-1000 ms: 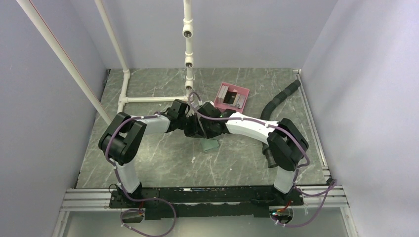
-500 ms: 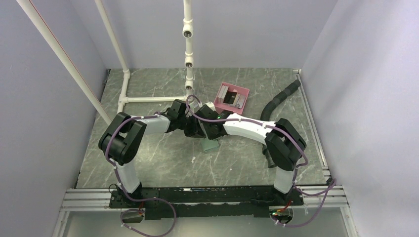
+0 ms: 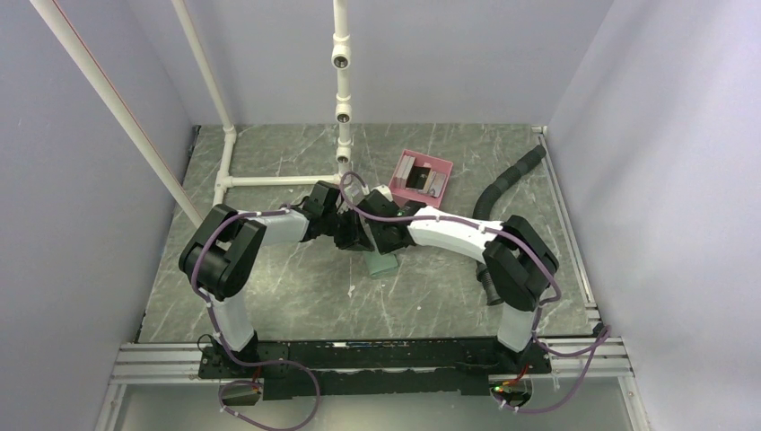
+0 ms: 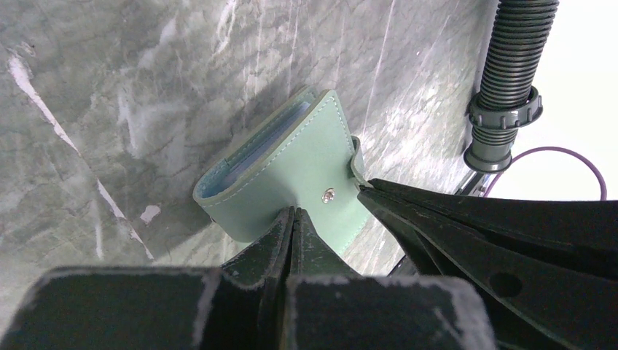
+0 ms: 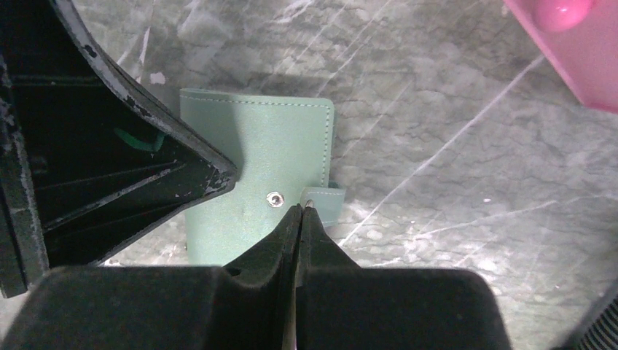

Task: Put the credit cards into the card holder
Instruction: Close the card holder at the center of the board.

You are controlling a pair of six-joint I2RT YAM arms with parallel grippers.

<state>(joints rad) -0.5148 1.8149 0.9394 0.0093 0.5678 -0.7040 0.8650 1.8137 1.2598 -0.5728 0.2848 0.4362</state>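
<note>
The grey-green card holder (image 3: pixel 383 264) lies folded on the marble table between both arms. In the left wrist view the card holder (image 4: pixel 291 171) shows a light blue inside at its open edge. My left gripper (image 4: pixel 293 211) is shut, its tips resting on the cover beside the snap stud. My right gripper (image 5: pixel 301 208) is shut too, its tips at the snap tab (image 5: pixel 326 203); whether the tab is pinched I cannot tell. The credit cards (image 3: pixel 418 174), grey and dark, sit in the pink tray (image 3: pixel 441 165) behind the arms.
A black corrugated hose (image 3: pixel 505 182) lies at the back right and appears close by in the left wrist view as the hose (image 4: pixel 511 65). A white pipe frame (image 3: pixel 269 180) stands at the back left. The pink tray's corner (image 5: pixel 576 51) is just beyond the holder.
My right gripper's jaws have closed at the holder's snap tab. The right arm shifted slightly; the left arm and the holder stayed put.
</note>
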